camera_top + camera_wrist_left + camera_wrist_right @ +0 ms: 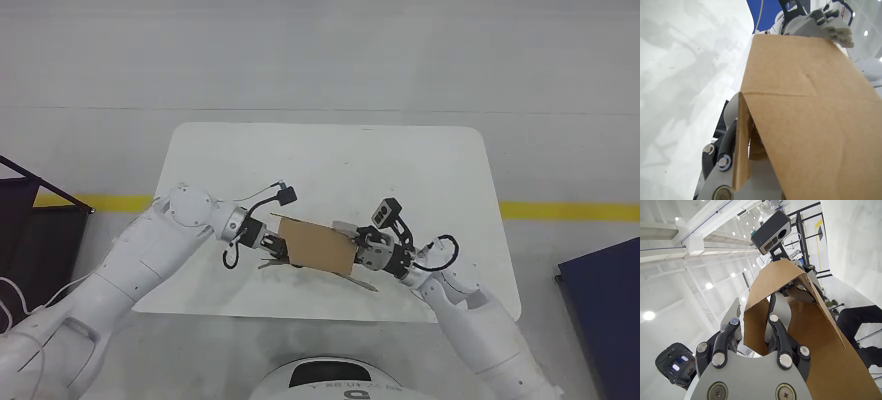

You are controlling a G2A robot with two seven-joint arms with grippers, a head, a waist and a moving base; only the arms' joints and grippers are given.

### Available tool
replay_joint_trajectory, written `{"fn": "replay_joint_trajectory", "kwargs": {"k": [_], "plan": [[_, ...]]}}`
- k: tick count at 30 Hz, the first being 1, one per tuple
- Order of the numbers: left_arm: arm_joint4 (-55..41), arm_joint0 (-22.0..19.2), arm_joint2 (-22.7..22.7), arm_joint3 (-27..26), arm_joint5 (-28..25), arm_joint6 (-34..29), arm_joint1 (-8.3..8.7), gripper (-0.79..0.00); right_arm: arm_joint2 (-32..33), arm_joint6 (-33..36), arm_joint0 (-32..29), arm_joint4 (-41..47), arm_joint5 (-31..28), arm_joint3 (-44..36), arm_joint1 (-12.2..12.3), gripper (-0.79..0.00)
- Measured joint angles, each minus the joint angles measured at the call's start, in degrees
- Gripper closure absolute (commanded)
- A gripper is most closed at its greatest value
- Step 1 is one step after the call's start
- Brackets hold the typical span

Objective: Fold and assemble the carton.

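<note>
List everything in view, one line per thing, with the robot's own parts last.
carton: one, brown, held over the near part of the table between the two grippers
table: one, white, under the carton
floor line: one, yellow, on the floor on both sides of the table
blue panel: one, dark blue, on the floor at the robot's right
dark panel: one, black-edged, on the floor at the robot's left
left gripper: one, grey and black, shut on the carton's left end
right gripper: one, grey and black, closing on the carton's right end wall
</note>
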Motion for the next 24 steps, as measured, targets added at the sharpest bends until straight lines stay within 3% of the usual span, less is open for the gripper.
{"fn": "replay_joint_trajectory", "kwargs": {"k": [3,8,9,11,14,21,24], "plan": [[-0.3,-0.1,0.2,-0.1,-0.2,0.2,0.39,0.0,0.2,0.1,0.0,-0.2,-0.3,0.0,0.1,0.0],[-0.8,-0.3,0.7,-0.1,-0.4,0.4,0.88,0.0,0.3,0.8,-0.3,-0.5,-0.8,-0.3,0.2,0.0],[-0.9,-0.4,0.8,-0.1,-0.4,0.4,0.99,-0.179,0.3,1.0,-0.3,-0.6,-0.8,-0.3,0.2,0.0],[-1.2,-0.4,0.8,-0.1,-0.4,0.4,1.16,-0.785,0.3,1.0,-0.3,-0.9,-0.8,-0.4,0.2,0.0],[-2.2,-0.5,0.9,0.0,-0.3,0.3,1.42,-0.785,0.4,0.2,-0.6,-1.8,-2.4,-0.8,0.3,0.0],[-7.4,-0.3,-0.3,4.0,1.7,-1.8,1.92,-0.785,0.1,-9.9,-3.7,-11.7,-17.9,-2.7,-0.1,0.0],[-9.3,-0.4,-1.6,6.4,2.9,-2.9,2.16,-0.785,-0.6,-13.1,-4.3,-15.5,-21.3,-3.0,-0.3,0.0]]}}
